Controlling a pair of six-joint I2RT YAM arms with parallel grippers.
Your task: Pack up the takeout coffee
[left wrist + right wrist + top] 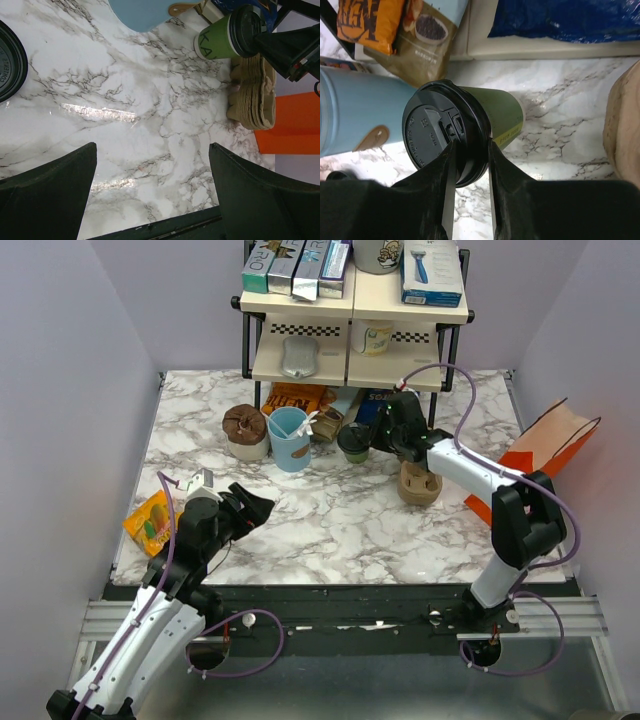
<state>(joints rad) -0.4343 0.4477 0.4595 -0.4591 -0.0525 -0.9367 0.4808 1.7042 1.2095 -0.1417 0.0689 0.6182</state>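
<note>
Seemingly right hand opens at takeout coffee's round, glossy black lid.

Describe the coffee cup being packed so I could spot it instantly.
Find the black-framed shelf rack at the back of the marble table. Just in front of it is the takeout coffee, between a taller light blue cup and brown pulp carriers. It alone pairs dark green sides with a black lid, with the right end effector at its rim.
</note>
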